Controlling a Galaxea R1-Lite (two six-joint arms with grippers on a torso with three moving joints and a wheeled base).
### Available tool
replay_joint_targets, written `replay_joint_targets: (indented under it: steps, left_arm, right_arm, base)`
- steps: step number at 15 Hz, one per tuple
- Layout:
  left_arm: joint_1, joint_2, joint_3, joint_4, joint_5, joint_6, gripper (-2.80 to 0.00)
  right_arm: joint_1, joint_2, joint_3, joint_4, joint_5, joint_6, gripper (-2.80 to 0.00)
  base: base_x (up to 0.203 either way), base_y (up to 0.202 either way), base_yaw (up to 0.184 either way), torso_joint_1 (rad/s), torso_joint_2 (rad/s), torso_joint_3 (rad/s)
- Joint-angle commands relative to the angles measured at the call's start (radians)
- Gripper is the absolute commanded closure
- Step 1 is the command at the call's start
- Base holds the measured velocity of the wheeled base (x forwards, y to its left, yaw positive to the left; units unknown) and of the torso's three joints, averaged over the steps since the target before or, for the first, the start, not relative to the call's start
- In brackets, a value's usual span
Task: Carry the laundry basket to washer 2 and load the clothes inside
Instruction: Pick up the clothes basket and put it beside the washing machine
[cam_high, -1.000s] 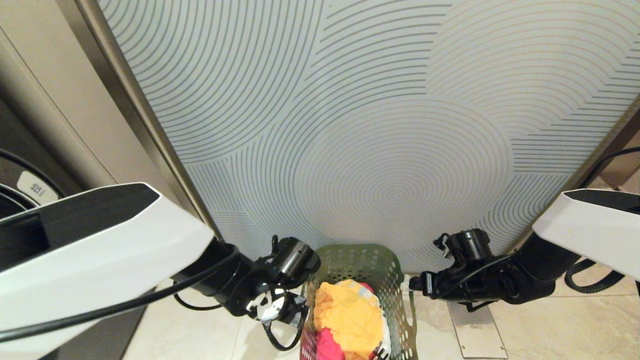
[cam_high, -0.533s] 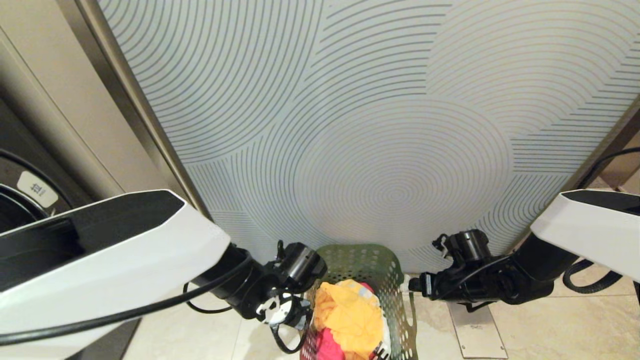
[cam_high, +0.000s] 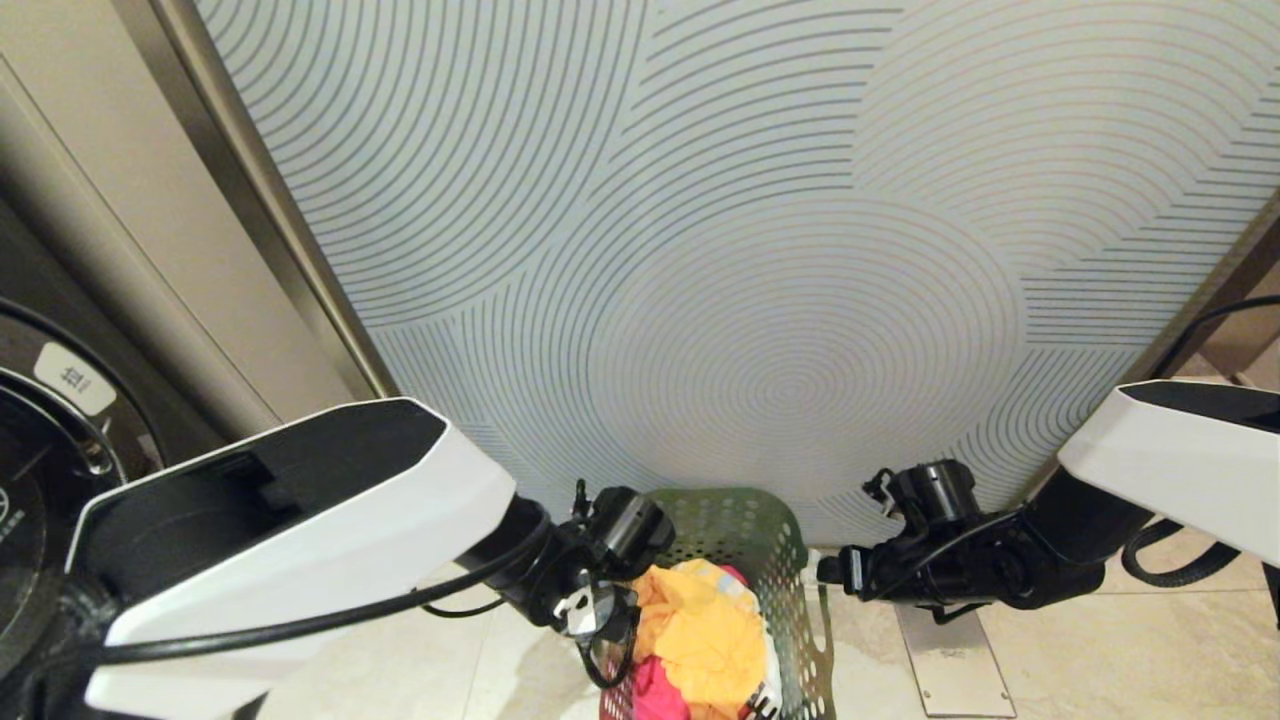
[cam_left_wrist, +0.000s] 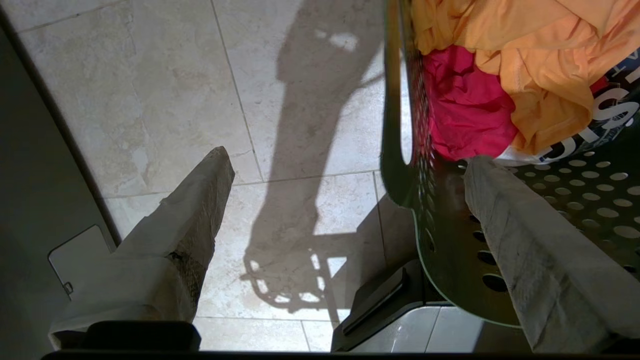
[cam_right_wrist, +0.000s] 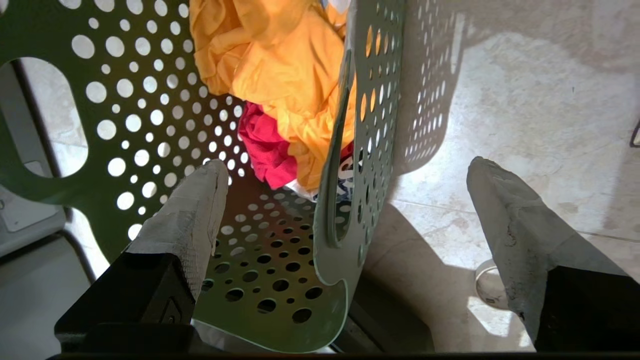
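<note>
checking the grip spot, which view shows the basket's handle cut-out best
The right wrist view: a whole oval cut-out shows in the laundry basket wall. The left wrist view shows one slot edge-on. The head view shows the basket's rim and perforated walls, no clear cut-out.

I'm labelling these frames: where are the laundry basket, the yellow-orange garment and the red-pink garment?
laundry basket (cam_high: 775, 560): head view, perforated far wall.
yellow-orange garment (cam_high: 700, 630): head view, top fold.
red-pink garment (cam_left_wrist: 465, 110): left wrist view, middle.

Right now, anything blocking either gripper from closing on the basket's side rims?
Nothing visible. The left gripper and right gripper, both open, each straddle a side rim of the laundry basket.
</note>
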Motion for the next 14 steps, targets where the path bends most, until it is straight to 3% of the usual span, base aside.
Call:
replay_joint_targets:
  steps: [1, 8, 14]
  left_arm:
    - [-0.004, 0.040, -0.025, -0.001, 0.003, -0.002, -2.80]
    - [-0.017, 0.079, -0.121, -0.012, 0.008, -0.019, -2.80]
    - [-0.019, 0.076, -0.116, -0.043, -0.010, -0.037, -2.80]
  right_arm:
    - [0.002, 0.000, 0.000, -0.003, 0.001, 0.002, -2.80]
    - [0.004, 0.000, -0.007, 0.018, -0.002, 0.002, -2.80]
    - [0.003, 0.000, -0.009, 0.020, -0.002, 0.002, -2.80]
  base:
    - [0.000, 0.000, 0.000, 0.000, 0.00, 0.000]
    - [0.000, 0.000, 0.000, 0.000, 0.00, 0.000]
    - [0.000, 0.000, 0.000, 0.000, 0.00, 0.000]
